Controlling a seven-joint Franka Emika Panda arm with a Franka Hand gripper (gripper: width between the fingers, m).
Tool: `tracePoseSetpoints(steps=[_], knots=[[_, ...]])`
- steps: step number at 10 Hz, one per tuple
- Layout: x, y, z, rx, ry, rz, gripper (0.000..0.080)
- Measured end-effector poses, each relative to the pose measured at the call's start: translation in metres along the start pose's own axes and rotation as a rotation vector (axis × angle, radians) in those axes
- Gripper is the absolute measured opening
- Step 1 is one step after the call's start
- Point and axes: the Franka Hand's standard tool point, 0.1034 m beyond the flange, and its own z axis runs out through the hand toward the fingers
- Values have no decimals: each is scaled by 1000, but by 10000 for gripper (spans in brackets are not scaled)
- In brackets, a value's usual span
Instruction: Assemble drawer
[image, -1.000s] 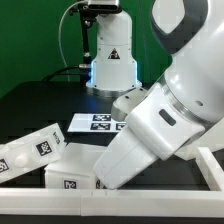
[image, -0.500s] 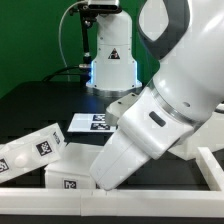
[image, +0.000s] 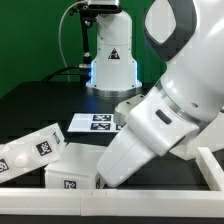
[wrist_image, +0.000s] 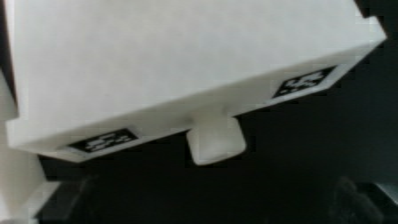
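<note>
Tray (wrist_image: 178, 70) close before pincer (wrist_image: 222, 203); jaws spread.

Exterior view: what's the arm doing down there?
The arm is bent down low at the front of the table, with its tool open and holding nothing. The wrist view shows a white drawer tray just ahead of it, its knob in view. Another tagged white part lies tilted at the exterior view's left, with the marker board behind.

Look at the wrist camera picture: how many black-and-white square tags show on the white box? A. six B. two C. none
B: the drawer tray shows one tag on one side of its knob and another tag on the other side.
</note>
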Motion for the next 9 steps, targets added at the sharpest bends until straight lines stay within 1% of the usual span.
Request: tracePoseSetpoints(steps=[1, 3, 5, 9], knots=[[1, -1, 2, 1, -1, 11, 650], [2, -4, 14, -11, 24, 10, 650], [-2, -1, 24, -18, 37, 9, 650], [-6, 5, 28, -19, 44, -10, 650]])
